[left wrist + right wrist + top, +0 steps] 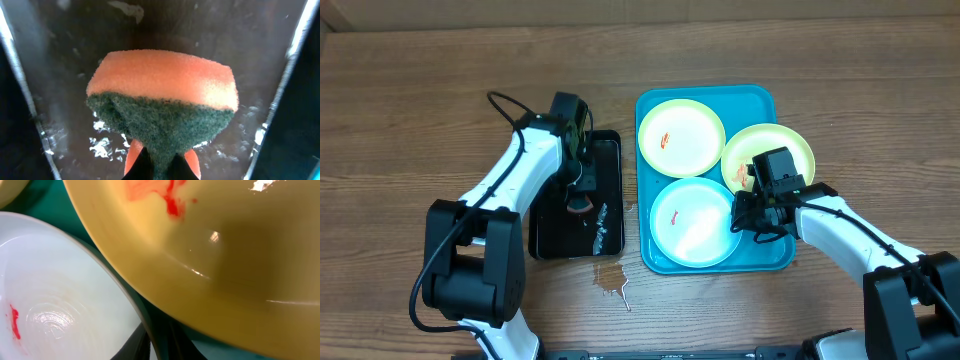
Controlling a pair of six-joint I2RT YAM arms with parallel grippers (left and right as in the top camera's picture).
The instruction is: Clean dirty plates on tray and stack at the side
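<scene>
The turquoise tray (758,100) holds three plates. The back plate (680,137) and the right plate (775,150) show red smears. The right plate overhangs the tray's right rim. The front plate (690,222) looks pale and wet. My right gripper (744,214) is shut on the front plate's right rim. In the right wrist view the rim runs between the fingers (161,347). There the front plate (55,295) has a small red smear, and the right plate (225,255) looms above. My left gripper (582,192) is shut on an orange-and-green sponge (160,95) over the black tray.
The black tray (612,150) lies left of the turquoise tray and holds water (102,147). A small puddle (611,276) lies on the wooden table in front of it. Teal tray floor (42,202) shows between the plates.
</scene>
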